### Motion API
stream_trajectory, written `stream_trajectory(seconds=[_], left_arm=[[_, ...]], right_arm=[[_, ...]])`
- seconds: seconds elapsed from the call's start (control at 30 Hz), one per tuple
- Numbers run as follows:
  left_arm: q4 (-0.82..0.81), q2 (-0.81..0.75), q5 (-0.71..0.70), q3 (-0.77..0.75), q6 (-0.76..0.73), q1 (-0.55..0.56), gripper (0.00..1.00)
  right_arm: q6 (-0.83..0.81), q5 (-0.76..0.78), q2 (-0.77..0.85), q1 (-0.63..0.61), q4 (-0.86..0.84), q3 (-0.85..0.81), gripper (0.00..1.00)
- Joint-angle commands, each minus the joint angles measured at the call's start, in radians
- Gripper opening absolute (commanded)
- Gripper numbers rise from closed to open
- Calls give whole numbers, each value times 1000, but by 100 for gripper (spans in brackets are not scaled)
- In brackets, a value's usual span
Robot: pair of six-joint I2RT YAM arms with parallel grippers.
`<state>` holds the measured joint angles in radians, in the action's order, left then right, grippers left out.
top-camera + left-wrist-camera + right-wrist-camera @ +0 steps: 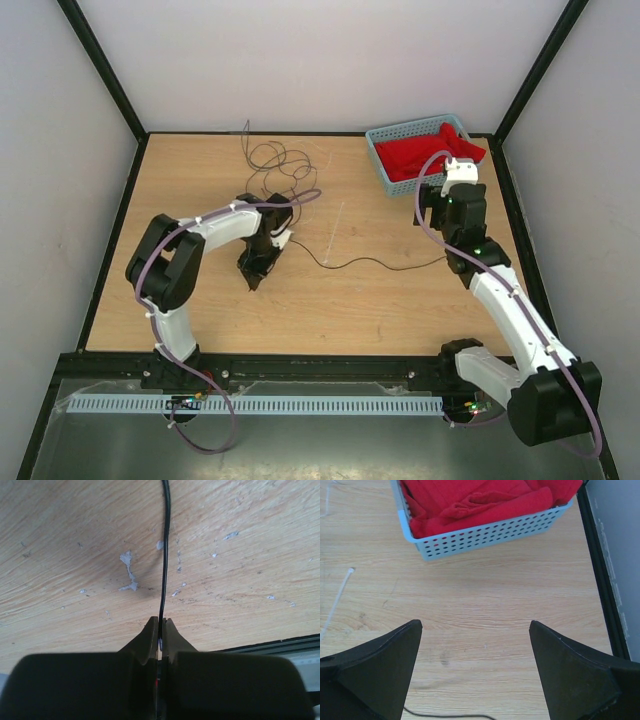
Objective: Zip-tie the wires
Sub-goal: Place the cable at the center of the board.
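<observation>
The wires [275,160] lie in a curly heap at the back middle of the table. One strand [380,262] runs from it across the table towards the right arm. My left gripper [254,276] points down at the table and is shut on a black wire [164,555], which leads away from its tips [161,622]. The zip tie [336,222] lies flat between the arms and shows at the left of the right wrist view [340,592]. My right gripper [447,210] is open and empty [475,625] above bare wood, with a wire's end [445,715] just below it.
A light blue basket [385,165] holding red cloth [425,155] stands at the back right, just ahead of the right gripper [485,535]. Black frame rails border the table, with white walls behind. The right table edge [600,580] is close.
</observation>
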<state>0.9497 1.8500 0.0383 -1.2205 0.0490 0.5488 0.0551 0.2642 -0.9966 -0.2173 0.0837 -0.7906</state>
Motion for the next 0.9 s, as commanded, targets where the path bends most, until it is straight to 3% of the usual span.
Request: stream_trajectory(seconds=[0.0,0.23,0.47,0.63,0.77,0.87], left_arm=[[23,-80,-10,24,-26,-24,0],[124,-202,-33,8,-99,-76,0],[131,-258,-54,27,-123,-172,0],[133,-291,-47,13,-135,-267,0],[135,-260,-30,-1,-140,-273,0],[135,-227,-33,6,-141,-273,0]], right_arm=[[-30,94,-34,6,32,-16,99],[-56,319,-210,33,1,-40,99],[-29,178,-272,86,-14,-53,99],[-63,275,-328,132,-17,-57,99],[-74,391,-415,203,-14,-72,99],[-80,374,-441,243,-6,-79,99]])
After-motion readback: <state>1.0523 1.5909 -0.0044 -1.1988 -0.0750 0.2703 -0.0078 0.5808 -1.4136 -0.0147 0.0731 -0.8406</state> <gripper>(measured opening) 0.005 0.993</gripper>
